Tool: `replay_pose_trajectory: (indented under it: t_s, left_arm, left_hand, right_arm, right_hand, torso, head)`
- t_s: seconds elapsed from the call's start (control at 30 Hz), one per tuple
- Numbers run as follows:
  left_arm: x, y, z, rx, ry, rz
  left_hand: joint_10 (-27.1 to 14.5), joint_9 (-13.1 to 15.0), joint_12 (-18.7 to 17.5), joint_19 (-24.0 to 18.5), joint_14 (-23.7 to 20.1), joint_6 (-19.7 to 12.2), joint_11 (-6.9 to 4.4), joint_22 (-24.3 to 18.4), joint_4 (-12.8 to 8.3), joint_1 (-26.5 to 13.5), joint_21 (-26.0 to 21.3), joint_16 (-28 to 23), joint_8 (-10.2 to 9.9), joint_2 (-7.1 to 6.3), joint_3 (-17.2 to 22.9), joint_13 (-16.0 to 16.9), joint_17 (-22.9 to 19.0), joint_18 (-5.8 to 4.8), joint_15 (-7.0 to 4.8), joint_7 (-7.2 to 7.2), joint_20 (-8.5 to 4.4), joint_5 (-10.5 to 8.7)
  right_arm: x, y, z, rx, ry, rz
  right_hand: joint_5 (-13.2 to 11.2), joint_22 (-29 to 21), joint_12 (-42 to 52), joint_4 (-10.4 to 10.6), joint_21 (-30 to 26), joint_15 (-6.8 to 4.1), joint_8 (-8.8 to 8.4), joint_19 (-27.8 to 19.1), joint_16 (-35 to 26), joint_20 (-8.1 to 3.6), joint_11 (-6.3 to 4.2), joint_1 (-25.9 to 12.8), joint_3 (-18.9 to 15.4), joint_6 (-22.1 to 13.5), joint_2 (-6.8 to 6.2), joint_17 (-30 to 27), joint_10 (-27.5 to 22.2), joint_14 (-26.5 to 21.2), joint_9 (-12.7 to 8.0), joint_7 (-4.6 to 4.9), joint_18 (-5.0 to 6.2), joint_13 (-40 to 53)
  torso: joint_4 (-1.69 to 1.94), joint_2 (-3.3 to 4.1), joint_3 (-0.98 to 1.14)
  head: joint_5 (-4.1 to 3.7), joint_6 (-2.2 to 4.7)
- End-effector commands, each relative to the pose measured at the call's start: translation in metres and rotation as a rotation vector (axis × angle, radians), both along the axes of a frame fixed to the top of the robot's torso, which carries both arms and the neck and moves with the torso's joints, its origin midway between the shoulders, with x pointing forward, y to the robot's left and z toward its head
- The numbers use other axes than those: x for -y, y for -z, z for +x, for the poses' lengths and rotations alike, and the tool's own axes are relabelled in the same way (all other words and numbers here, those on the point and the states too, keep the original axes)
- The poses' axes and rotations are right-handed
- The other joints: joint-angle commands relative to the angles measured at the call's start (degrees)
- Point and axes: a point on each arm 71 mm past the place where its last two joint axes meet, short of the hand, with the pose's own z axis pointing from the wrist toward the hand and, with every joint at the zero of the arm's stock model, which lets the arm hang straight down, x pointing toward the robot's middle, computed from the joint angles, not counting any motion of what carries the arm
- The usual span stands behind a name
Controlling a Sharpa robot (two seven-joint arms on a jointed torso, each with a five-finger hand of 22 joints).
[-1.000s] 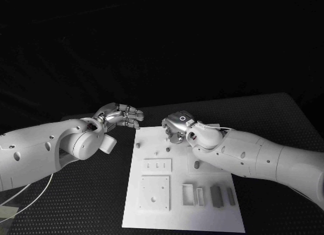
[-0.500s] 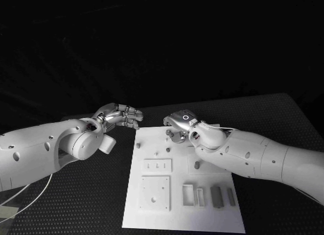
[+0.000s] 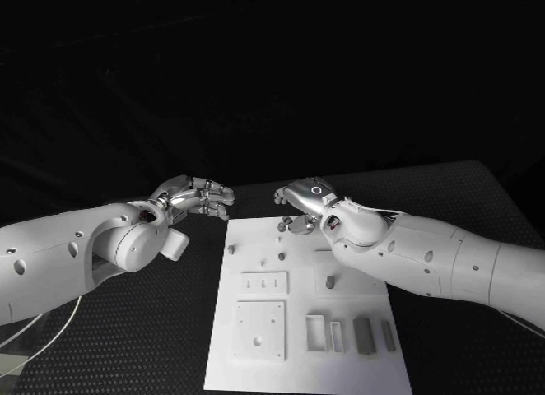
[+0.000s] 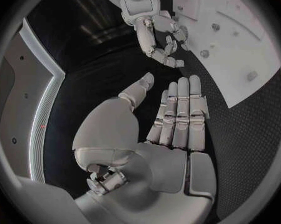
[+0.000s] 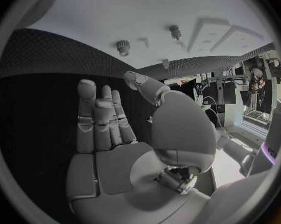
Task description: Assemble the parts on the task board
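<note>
The white task board (image 3: pixel 299 366) lies in the middle of the black table. Small grey parts stand in it: a peg (image 3: pixel 329 281) near its centre, another peg (image 3: pixel 231 247) at its left edge, and a dark bar (image 3: pixel 364 333) in a slot near the front. My left hand (image 3: pixel 194 197) hovers beside the board's far left corner, fingers straight, palm empty (image 4: pixel 178 114). My right hand (image 3: pixel 304 204) hangs over the board's far edge, holding nothing, fingers stretched out (image 5: pixel 103 119). Two pegs (image 5: pixel 123 47) show on the board (image 5: pixel 84 10) beyond its fingertips.
Raised white blocks (image 3: pixel 259 327) and open slots (image 3: pixel 317 327) cover the board's near half. The right hand (image 4: pixel 154 25) shows in the left wrist view next to the board (image 4: pixel 240 55). Black tabletop (image 3: pixel 463 206) stretches on both sides of the board.
My right hand has lifted and shifted slightly toward the board's far edge, its wrist turning. My left hand has drifted a little to the left. The parts on the board stay put.
</note>
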Motion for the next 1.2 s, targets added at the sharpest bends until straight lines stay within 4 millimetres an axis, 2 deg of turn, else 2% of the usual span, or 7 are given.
replay_pose_trajectory:
  t_s: [0.03,0.3,0.37,0.63,0.8,0.87,1.2]
  left_arm:
    - [-0.002,-0.003,0.001,0.015,0.0,-0.009]
    - [-0.017,-0.004,0.003,0.036,-0.004,-0.017]
    - [-0.021,-0.005,0.003,0.04,-0.009,-0.018]
    - [-0.025,-0.005,0.005,0.048,-0.011,-0.019]
    - [-0.021,-0.005,0.004,0.048,0.003,-0.024]
    - [-0.019,-0.006,0.004,0.048,0.01,-0.027]
    - [-0.011,-0.005,0.006,0.053,0.027,-0.032]
  left_hand:
    - [0.19,0.09,-0.38,0.36,0.12,-0.09,0.22,0.08,0.11,-0.26,-0.36,-0.2,-0.19,-0.32,-0.32,0.11,0.08,0.96,-0.01,-0.1,-0.16,-0.03]
    - [0.66,0.41,-0.33,0.31,0.09,0.43,0.03,0.1,0.16,-0.53,-0.56,-0.41,0.0,-0.04,-0.33,0.38,0.17,0.92,0.03,-0.84,-0.13,-0.03]
    - [0.74,0.45,-0.32,0.33,0.12,0.49,-0.01,0.11,0.16,-0.54,-0.56,-0.42,0.02,0.08,-0.31,0.42,0.19,0.93,0.02,-0.91,-0.14,-0.03]
    - [0.91,0.51,-0.29,0.41,0.2,0.57,-0.08,0.14,0.14,-0.58,-0.57,-0.43,0.02,0.22,-0.33,0.5,0.24,0.95,0.0,-0.94,-0.15,-0.03]
    - [0.95,0.54,-0.3,0.43,0.23,0.6,-0.1,0.15,0.14,-0.62,-0.57,-0.44,0.02,0.27,-0.35,0.53,0.26,0.95,-0.01,-0.93,-0.16,-0.03]
    - [0.96,0.54,-0.3,0.44,0.23,0.6,-0.1,0.15,0.13,-0.63,-0.57,-0.44,0.01,0.28,-0.35,0.53,0.26,0.95,-0.01,-0.93,-0.16,-0.03]
    - [0.9,0.56,-0.4,0.47,0.28,0.51,-0.08,0.17,0.09,-0.7,-0.6,-0.47,-0.09,0.41,-0.41,0.56,0.3,0.96,-0.03,-0.83,-0.18,-0.03]
  right_arm:
    - [0.012,-0.003,0.004,-0.03,0.033,0.014]
    - [0.048,-0.035,0.013,-0.192,0.04,0.001]
    - [0.056,-0.044,0.012,-0.226,0.043,-0.016]
    - [0.08,-0.055,0.004,-0.264,0.079,-0.103]
    - [0.085,-0.051,0.008,-0.267,0.111,-0.187]
    - [0.087,-0.049,0.008,-0.264,0.117,-0.189]
    - [0.094,-0.036,0.009,-0.261,0.141,-0.203]
  right_hand:
    - [-0.17,1.23,0.87,0.59,-0.1,-0.65,0.36,0.27,0.27,-0.36,-0.49,0.11,-0.04,0.31,0.3,-0.12,1.78,0.03,0.07,0.12,4.37,0.11]
    - [-0.15,1.11,2.47,1.18,-0.67,-2.42,0.98,-0.92,-0.71,0.0,-2.29,-0.58,-0.5,0.85,0.9,-0.94,6.29,-0.7,0.15,0.96,4.36,1.17]
    - [-0.2,1.02,1.85,1.61,-1.29,-2.13,0.72,-1.89,-1.52,0.52,-2.0,-1.63,-0.96,0.12,0.83,-1.38,5.61,-1.43,-0.01,-0.4,4.35,1.07]
    - [-0.27,1.15,3.95,0.78,-1.4,-3.44,1.06,-2.17,-1.54,0.6,-3.31,-4.9,-7.37,-0.44,1.57,-1.6,8.55,-1.51,0.09,-0.59,4.37,4.49]
    - [-0.18,1.04,13.6,1.16,-1.85,-5.58,1.6,-1.87,-1.68,0.51,-5.48,-4.92,-9.47,-0.04,1.35,-1.82,11.59,-1.4,0.3,-1.45,4.37,15.3]
    - [-0.07,1.23,22.48,1.73,-1.8,-5.69,1.59,-1.46,-1.13,0.34,-6.03,-4.77,-9.8,0.08,1.19,-1.59,7.9,-1.2,0.32,-2.01,4.37,25.71]
    - [-0.12,1.41,39.41,2.68,0.86,-5.76,0.4,-1.05,2.86,-0.36,-5.8,-5.05,-9.73,-1.88,0.24,1.41,1.17,-2.21,0.03,-1.33,4.37,41.22]
  torso:
    - [3.91,0.05,0.1]
    - [3.48,-0.07,0.02]
    - [3.24,-0.1,0.02]
    - [2.51,-0.3,-0.28]
    - [2.15,-0.34,-0.56]
    - [2.08,-0.29,-0.71]
    - [1.4,0.02,-1.74]
  head:
    - [0.03,0.16]
    - [-0.45,1.4]
    - [-0.58,1.74]
    - [-1.88,2.88]
    - [-2.12,3.2]
    - [-2.38,3.22]
    - [-3.3,3.34]
